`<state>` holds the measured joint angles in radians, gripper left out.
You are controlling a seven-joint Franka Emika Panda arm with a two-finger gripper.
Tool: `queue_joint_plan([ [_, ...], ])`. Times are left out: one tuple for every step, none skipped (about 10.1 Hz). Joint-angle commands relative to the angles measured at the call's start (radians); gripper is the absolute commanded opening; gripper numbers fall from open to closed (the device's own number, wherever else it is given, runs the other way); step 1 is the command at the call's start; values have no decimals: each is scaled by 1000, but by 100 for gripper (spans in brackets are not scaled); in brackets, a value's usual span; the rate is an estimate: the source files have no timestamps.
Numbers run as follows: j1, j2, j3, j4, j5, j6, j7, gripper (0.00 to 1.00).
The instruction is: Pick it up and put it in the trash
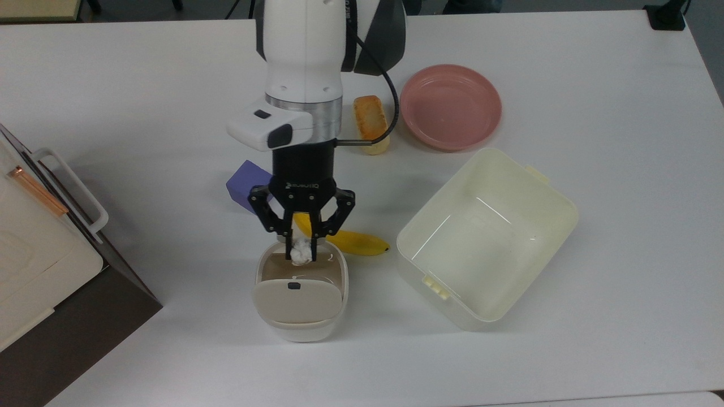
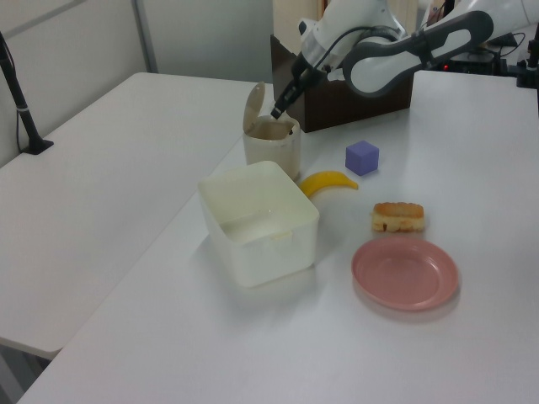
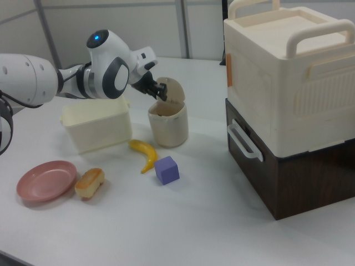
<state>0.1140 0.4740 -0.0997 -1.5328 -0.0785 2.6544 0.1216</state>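
Jaws (image 1: pixel 301 249) opening around the paper wad (image 1: pixel 300 250), tips pointing down. Wad hangs in the air over the open mouth of the desktop bin (image 1: pixel 300 333), at the edge nearest the banana (image 1: pixel 362 243); lid (image 1: pixel 297 301) tipped up on the far side, clear of the drop path. Left view: gripper (image 2: pixel 277 108) sits just above the bin's rim (image 2: pixel 271 135). Judgement: wad lies straight below the jaws and over the opening, so release should drop it in; slight risk of catching the near rim
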Motion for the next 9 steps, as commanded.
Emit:
queue_joint_plan([
  [16, 3, -29, 31, -52, 2, 98, 100],
  [13, -12, -29, 26, -50, -5, 116, 100],
  [12, -43, -29, 7, -43, -20, 136, 100],
  [16, -101, -29, -13, -41, -168, 156, 100],
  [18, -136, -22, -7, -40, -368, 145, 100],
  [18, -168, -17, -3, -32, -540, 107, 100],
  [18, -201, -15, -3, 8, -674, 57, 100],
  [15, -239, -18, -3, 55, -794, 8, 100],
  [12, -279, -21, -3, 59, -912, -34, 100],
])
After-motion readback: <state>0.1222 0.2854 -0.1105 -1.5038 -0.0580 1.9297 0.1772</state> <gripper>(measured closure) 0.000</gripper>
